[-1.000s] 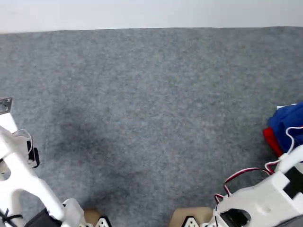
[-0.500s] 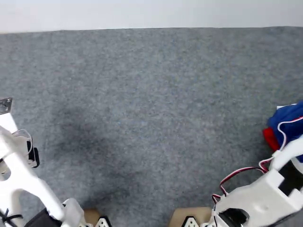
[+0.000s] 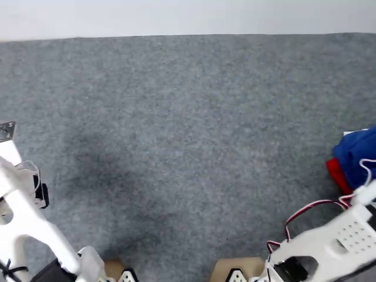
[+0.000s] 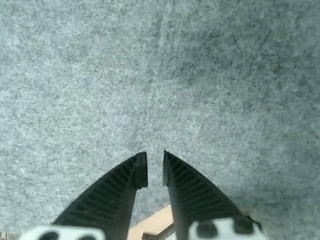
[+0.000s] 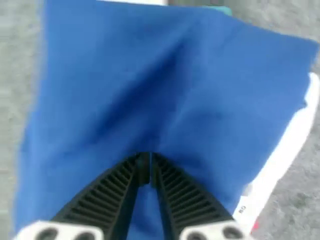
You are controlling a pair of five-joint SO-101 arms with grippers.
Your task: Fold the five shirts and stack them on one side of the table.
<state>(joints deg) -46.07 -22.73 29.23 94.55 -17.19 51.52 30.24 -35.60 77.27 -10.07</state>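
A stack of folded shirts lies at the table's right edge, with a blue shirt [image 3: 358, 155] on top, a red shirt [image 3: 336, 174] under it and a white edge [image 3: 352, 133] behind. In the right wrist view the blue shirt [image 5: 150, 90] spreads flat, and a white shirt [image 5: 280, 165] pokes out beneath it. My right gripper [image 5: 145, 167] sits just over the blue shirt with its fingers shut and no fold pinched between them. My left gripper [image 4: 155, 170] hangs over bare grey felt, with a thin slit between its fingers and nothing held.
The grey felt table [image 3: 188, 117] stretches wide between the arms. The left arm [image 3: 23, 217] stands at the near left corner. At the near right, beside the stack, is the right arm [image 3: 341, 241] with its red and white cable. The table's far edge meets a pale wall.
The right arm has shifted, swinging lower and toward the near right edge beside the stack. The left arm and the shirts have stayed put.
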